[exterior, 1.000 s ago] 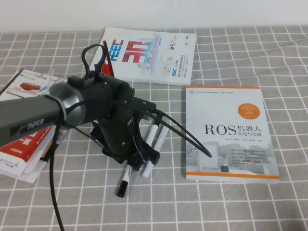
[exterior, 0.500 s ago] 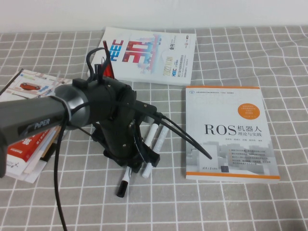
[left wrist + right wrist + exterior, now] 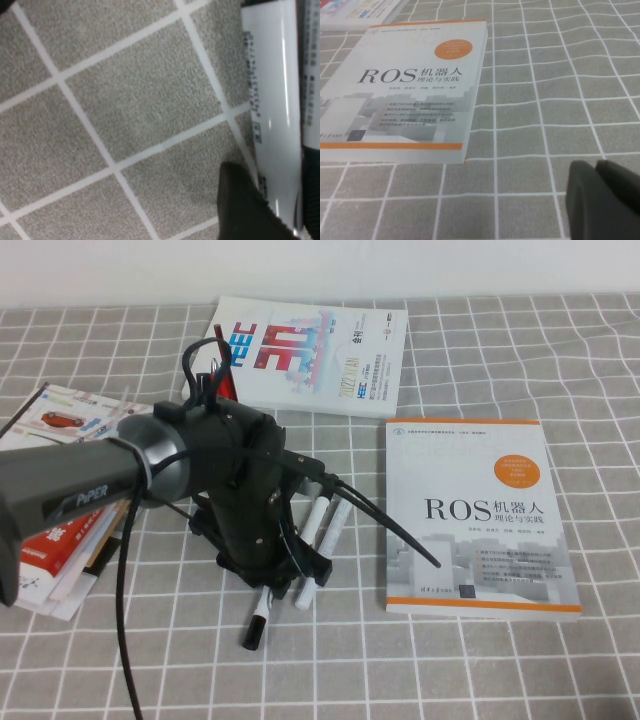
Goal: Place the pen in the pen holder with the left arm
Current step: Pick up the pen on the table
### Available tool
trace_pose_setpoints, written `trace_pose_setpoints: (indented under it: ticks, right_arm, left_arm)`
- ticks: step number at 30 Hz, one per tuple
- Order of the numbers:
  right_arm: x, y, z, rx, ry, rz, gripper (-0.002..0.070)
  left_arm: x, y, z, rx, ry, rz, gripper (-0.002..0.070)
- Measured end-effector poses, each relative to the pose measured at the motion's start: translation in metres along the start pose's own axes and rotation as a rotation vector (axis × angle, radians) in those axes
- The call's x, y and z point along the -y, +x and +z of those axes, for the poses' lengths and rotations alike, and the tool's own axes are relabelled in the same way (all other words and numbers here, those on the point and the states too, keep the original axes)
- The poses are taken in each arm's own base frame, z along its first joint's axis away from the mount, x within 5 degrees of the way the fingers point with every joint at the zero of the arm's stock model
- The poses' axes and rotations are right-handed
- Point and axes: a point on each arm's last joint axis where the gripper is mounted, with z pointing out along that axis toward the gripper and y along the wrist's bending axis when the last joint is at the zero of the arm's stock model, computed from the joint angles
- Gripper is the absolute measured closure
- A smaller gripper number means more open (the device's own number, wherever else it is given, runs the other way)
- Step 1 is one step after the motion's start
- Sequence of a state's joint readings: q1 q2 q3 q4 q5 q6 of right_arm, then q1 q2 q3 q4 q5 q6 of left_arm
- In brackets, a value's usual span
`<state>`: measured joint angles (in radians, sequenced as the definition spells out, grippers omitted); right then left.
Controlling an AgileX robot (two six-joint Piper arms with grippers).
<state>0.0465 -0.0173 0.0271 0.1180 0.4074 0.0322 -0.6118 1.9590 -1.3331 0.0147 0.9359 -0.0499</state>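
- Grey checked cloth covers the desk [image 3: 500,670]; three or four writing tools lie bunched together at its middle, under the left arm [image 3: 120,485].
- Left claw [image 3: 280,575]: low over the bunch, pointing down at the desk. Whether its fingers are wide or narrow cannot be told. The left wrist view shows a single dark finger [image 3: 245,210] at desk level, just beside a white printed barrel.
- Pen [image 3: 337,525]: judged to be that slim white barrel [image 3: 270,100]. It lies flat on the desk, directly beneath the claw and slightly to its right, close against a neighbouring marker. Positive identification among the white barrels is not certain.
- Long axis: from far-right to near-left in the high view, mostly running away from the robot. A grip should close across this line.
- Holder [image 3: 226,387]: largely hidden behind the left arm, only its red label showing. It stands beyond the claw, to the far left, near the pens.
- Right claw [image 3: 596,200]: fingers closed together, holding nothing, well above bare cloth near the ROS book [image 3: 415,90]. It is outside the high view.
- Nearer arm: the left, already above the pen.
- Risk, as a judgement: the adjoining marker may be caught in the same grip.
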Motion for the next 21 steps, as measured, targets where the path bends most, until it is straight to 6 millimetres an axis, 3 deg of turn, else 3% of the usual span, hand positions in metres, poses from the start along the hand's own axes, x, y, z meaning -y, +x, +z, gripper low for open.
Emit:
trace_pose_setpoints:
  ticks: [3,6,14,17,21]
  right_arm:
    - [0.000,0.000,0.000,0.000,0.000,0.000,0.0692]
    - [0.000,0.000,0.000,0.000,0.000,0.000,0.0691]
    - [0.000,0.000,0.000,0.000,0.000,0.000,0.0691]
    - [0.000,0.000,0.000,0.000,0.000,0.000,0.0691]
    - [0.000,0.000,0.000,0.000,0.000,0.000,0.0691]
  left_arm:
    - [0.000,0.000,0.000,-0.004,-0.004,0.002,0.0482]
    - [-0.001,0.001,0.000,-0.011,-0.010,0.007,0.0570]
    - [0.000,0.005,-0.007,-0.034,-0.001,-0.003,0.0567]
    - [0.001,0.010,-0.029,0.011,0.006,-0.004,0.0567]
    - [0.002,0.024,-0.081,0.251,0.020,0.002,0.0567]
